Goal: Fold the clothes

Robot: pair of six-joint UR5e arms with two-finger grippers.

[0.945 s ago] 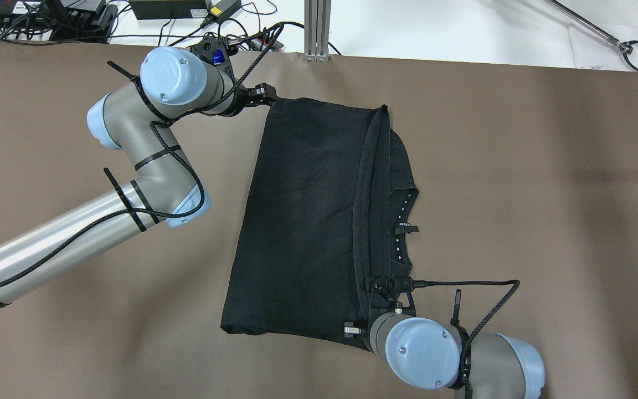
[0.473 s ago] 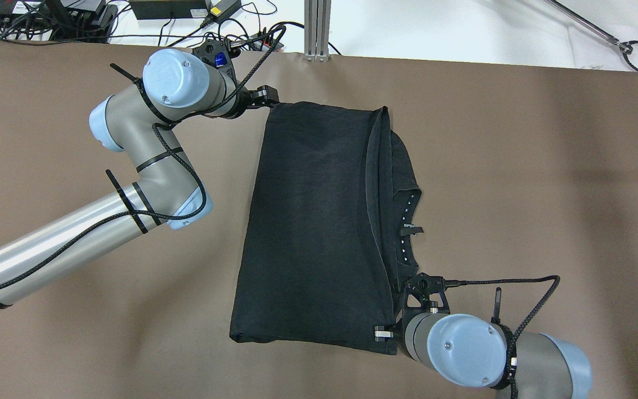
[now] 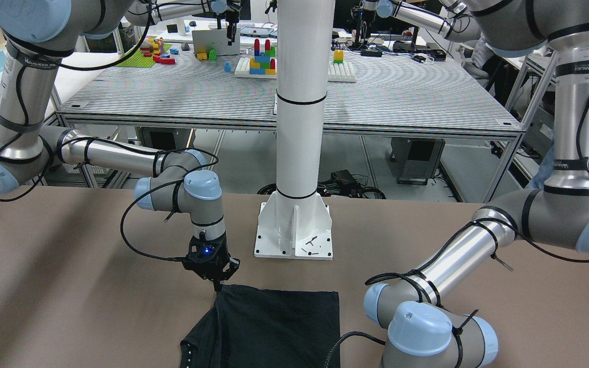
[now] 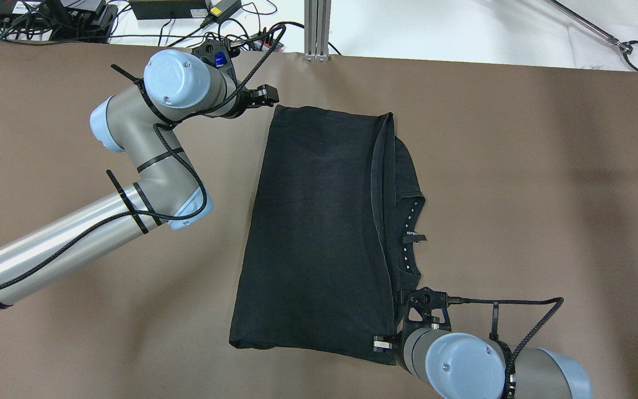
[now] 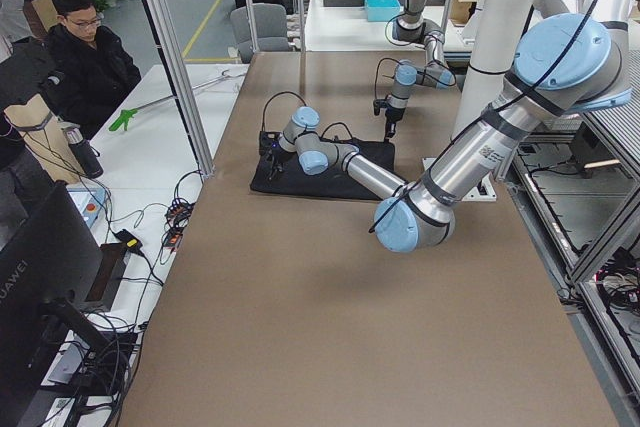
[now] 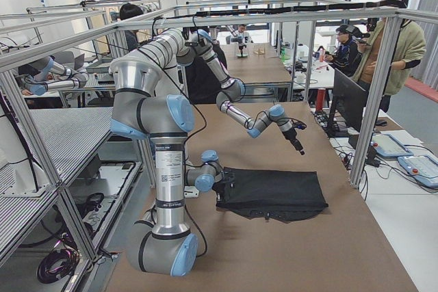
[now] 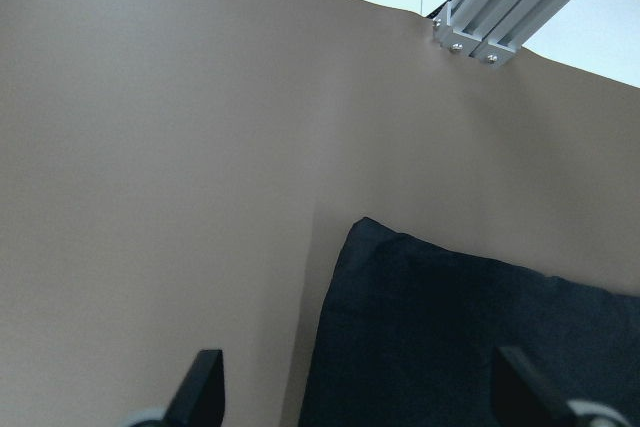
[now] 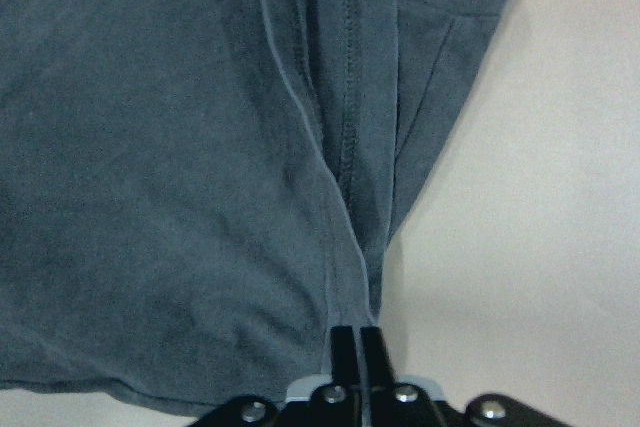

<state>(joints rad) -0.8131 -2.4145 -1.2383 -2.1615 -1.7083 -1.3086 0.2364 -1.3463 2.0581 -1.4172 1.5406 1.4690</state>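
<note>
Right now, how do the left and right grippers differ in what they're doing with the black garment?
The left gripper is open, fingers spread with nothing between them. The right gripper is shut, pinching the hem of the black garment. The left gripper sits just off the garment's far corner, touching no cloth, while the right gripper is on its near edge. Both sit at corners of the garment, diagonally opposite.

brown table [image 4: 518, 166], black garment [image 4: 319, 233], white pillar base [image 3: 294, 232]

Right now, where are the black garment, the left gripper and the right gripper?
black garment [image 4: 319, 221], overhead view, middle of its folded-over top layer.
left gripper [image 4: 266, 96], overhead view, between its open fingertips, beside the garment's far corner.
right gripper [image 8: 357, 339], right wrist view, between its fingertips, closed on the hem.
</note>
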